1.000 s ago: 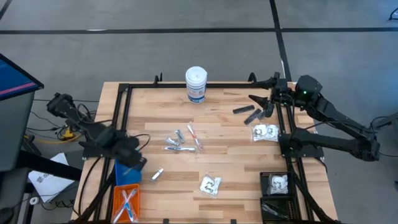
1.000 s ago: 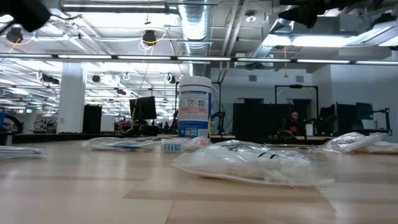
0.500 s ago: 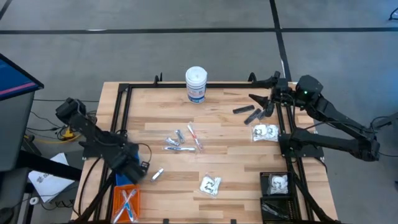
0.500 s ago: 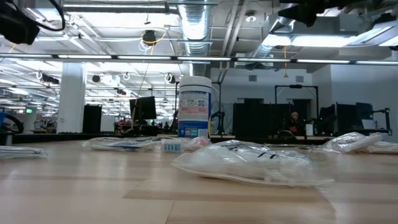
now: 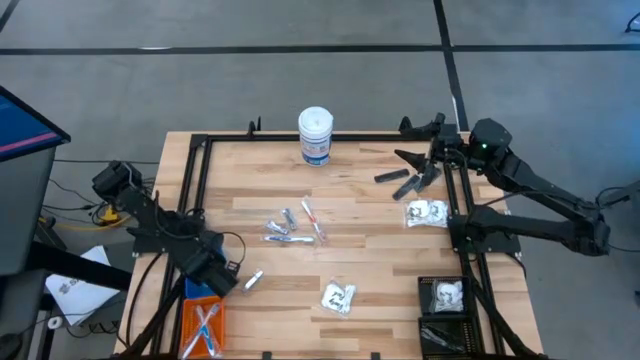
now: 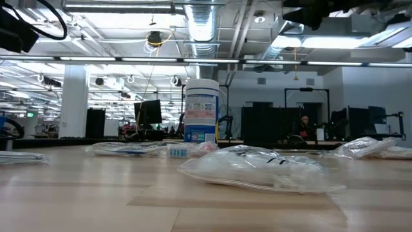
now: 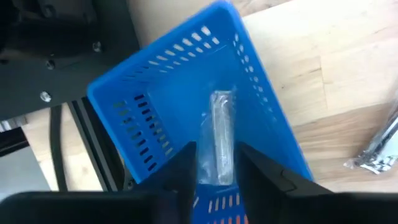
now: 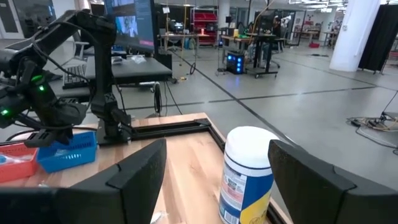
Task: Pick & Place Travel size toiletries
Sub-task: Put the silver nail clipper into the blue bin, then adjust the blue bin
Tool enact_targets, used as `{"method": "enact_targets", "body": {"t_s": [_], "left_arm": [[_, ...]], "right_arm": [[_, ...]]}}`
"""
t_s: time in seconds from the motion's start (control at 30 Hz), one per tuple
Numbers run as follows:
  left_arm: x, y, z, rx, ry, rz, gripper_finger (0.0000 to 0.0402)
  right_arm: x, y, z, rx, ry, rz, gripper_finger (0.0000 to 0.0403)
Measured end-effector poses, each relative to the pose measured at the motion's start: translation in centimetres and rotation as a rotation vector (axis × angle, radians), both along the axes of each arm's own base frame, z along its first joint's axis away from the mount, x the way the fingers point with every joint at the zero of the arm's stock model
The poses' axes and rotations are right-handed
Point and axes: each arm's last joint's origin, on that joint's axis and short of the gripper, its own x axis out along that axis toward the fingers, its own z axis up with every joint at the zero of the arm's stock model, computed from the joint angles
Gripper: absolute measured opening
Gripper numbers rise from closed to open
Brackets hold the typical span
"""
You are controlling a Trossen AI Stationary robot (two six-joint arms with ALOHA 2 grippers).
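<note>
Grey concrete floor (image 5: pixel 250 90); exposed ceiling ducts (image 6: pixel 205 26), strip lights; white pillar (image 6: pixel 74 100).

The high view looks down at a slant; the low view skims level across the pale wooden table (image 6: pixel 77 206). Both show the tall white blue-labelled canister (image 5: pixel 315 135).

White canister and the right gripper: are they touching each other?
Apart. The high view shows a stretch of bare table between the white canister and the open right gripper.

Silver tube (image 7: pixel 219 138) in blue bin; tubes (image 5: pixel 280 226), sticks, clear packets (image 5: pixel 338 297) scattered on table
</note>
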Motion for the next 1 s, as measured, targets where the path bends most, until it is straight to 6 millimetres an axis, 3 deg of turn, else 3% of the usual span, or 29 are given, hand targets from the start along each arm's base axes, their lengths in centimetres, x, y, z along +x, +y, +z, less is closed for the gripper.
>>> {"method": "enact_targets", "body": {"t_s": [0.23,0.43,0.63,1.0], "left_arm": [[-0.2,0.9,-0.6,0.064,0.014,0.009,0.0127],[-0.6,2.3,-3.1,0.024,0.075,-0.047,0.0073],[-0.5,3.0,-4.0,0.052,0.048,-0.109,0.0010],[0.8,2.2,-4.3,-0.020,-0.093,-0.245,0.0001]], "right_arm": [[0.1,-0.1,0.3,-0.017,-0.027,0.000,0.0276],[0.1,-0.1,0.3,-0.016,-0.025,0.000,0.0276],[0.1,-0.1,0.3,-0.016,-0.025,0.000,0.0276],[0.1,-0.1,0.3,-0.016,-0.025,0.000,0.0276]]}}
